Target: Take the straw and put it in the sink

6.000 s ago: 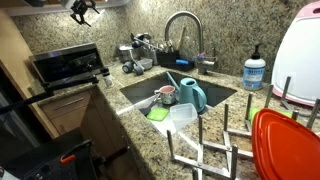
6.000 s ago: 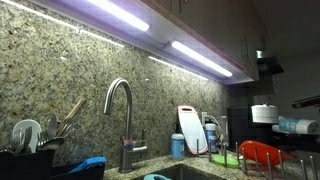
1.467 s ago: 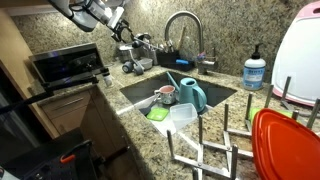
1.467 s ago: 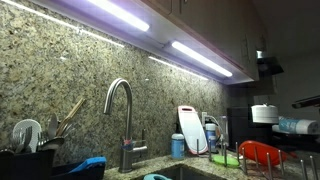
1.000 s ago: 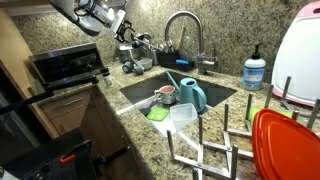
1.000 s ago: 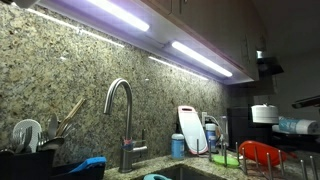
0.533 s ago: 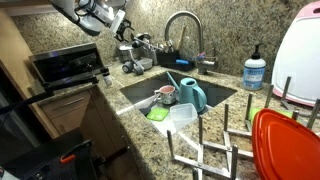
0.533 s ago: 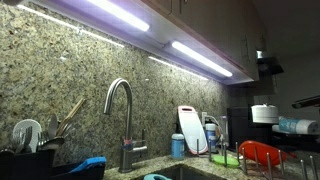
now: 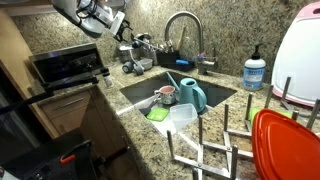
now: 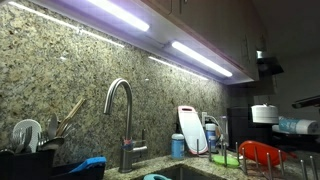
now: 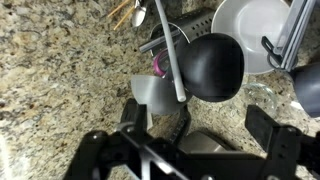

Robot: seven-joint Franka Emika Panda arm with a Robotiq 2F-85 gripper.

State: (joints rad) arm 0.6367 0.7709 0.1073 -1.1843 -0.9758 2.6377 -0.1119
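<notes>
In the wrist view the pale straw [image 11: 170,50] stands slanted among the utensils, its end next to a black bowl [image 11: 215,65]. My gripper [image 11: 205,128] is open and empty, its fingers [image 11: 135,113] wide apart, just short of the utensils and straw. In an exterior view the gripper [image 9: 122,27] hangs above the cluster of utensils and dishes on the counter at the sink's far left corner. I cannot make out the straw there. The steel sink [image 9: 140,92] lies in brown granite, with the curved chrome tap [image 9: 183,25] behind it.
A teal jug [image 9: 190,95], a pale pink cup, a green sponge and a thin light-blue stick [image 9: 172,79] are in the sink. A white plate [image 11: 250,28] and a dish caddy stand by the utensils. A soap bottle [image 9: 254,72] and drying rack [image 9: 215,140] are near the sink.
Since six seconds ago the arm has come down from the top left to the utensils and dishes behind the sink. Over the last second it has hardly moved.
</notes>
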